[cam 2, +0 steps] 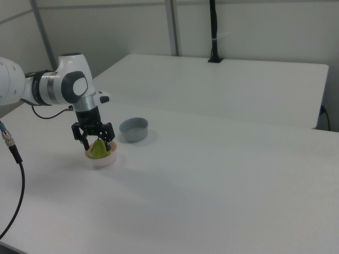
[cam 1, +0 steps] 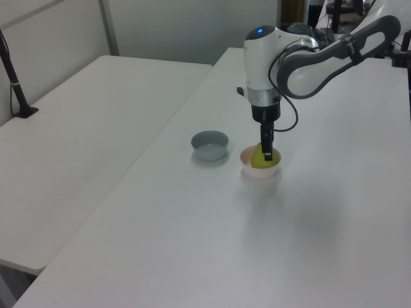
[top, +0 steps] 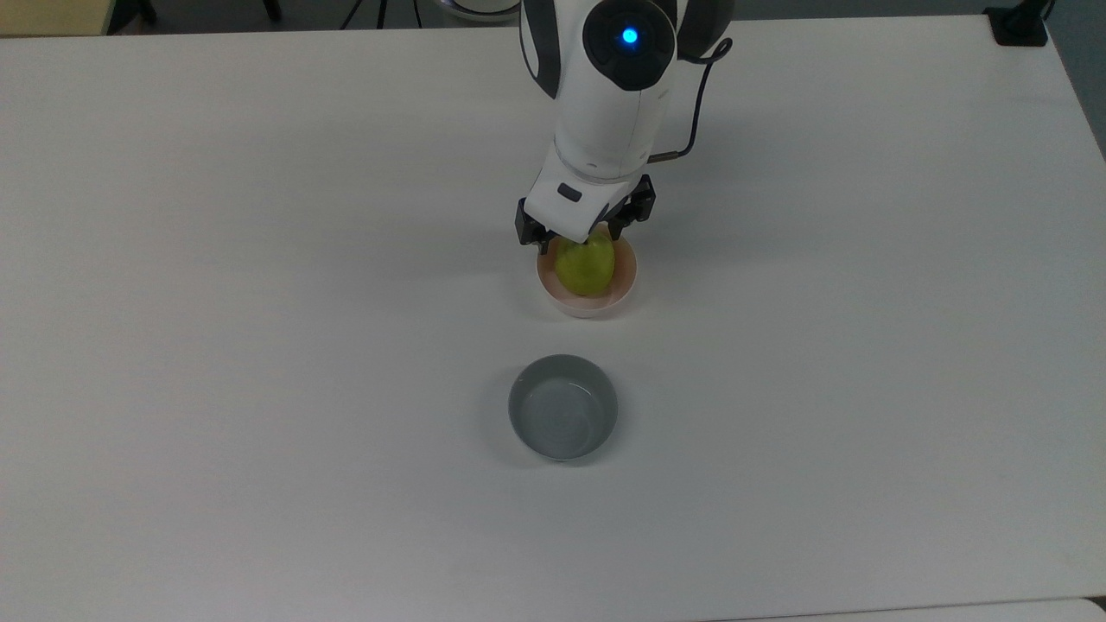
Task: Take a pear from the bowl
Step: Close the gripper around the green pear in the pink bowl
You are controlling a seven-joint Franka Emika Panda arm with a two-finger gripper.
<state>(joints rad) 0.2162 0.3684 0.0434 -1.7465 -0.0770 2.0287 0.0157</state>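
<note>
A yellow-green pear (top: 587, 269) (cam 1: 257, 158) (cam 2: 98, 151) sits in the pale pink bowl (top: 627, 280) (cam 1: 259, 172) (cam 2: 104, 160) near the table's middle. My gripper (top: 577, 241) (cam 1: 268, 153) (cam 2: 96, 143) has come down over the pear's top. It is open, with one black finger on each side of the fruit, level with its upper half. In the right view a gap shows between the left finger and the pear's skin.
A grey bowl (top: 562, 407) (cam 1: 210, 145) (cam 2: 133, 129) of similar size stands a short way from the pink one, toward the top view's bottom. A black cable (top: 696, 95) trails from the arm. A second white table (cam 1: 77, 128) adjoins this one.
</note>
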